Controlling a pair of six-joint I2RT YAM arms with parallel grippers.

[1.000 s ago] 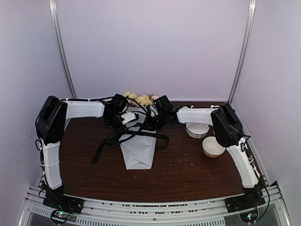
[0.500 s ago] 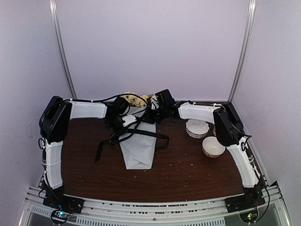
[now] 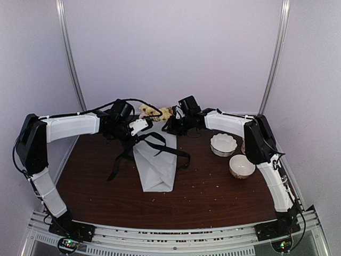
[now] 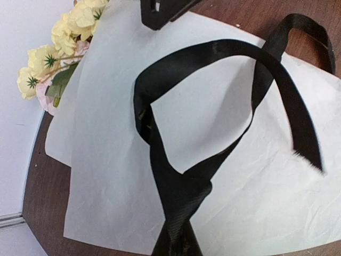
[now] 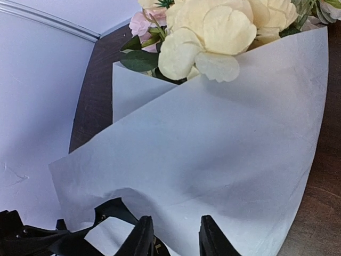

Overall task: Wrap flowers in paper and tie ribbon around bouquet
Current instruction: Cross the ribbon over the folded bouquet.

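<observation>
Black ribbon (image 4: 213, 50) pinched tight in my left gripper (image 3: 141, 129), likely to cinch its loop over the paper (image 4: 106, 160); right gripper (image 5: 175, 224) jaws apart, empty.

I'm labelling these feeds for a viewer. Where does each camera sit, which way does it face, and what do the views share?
Top external: above and behind the bases, facing down and forward over the table; both arms show.
Left wrist: on the left arm, looking down at the ribbon looped over the paper; own fingers not clearly seen.
Right wrist: on the right arm, low, facing the flowers across the paper; two fingers at the bottom edge.
Shared: all three see flowers and paper.
</observation>
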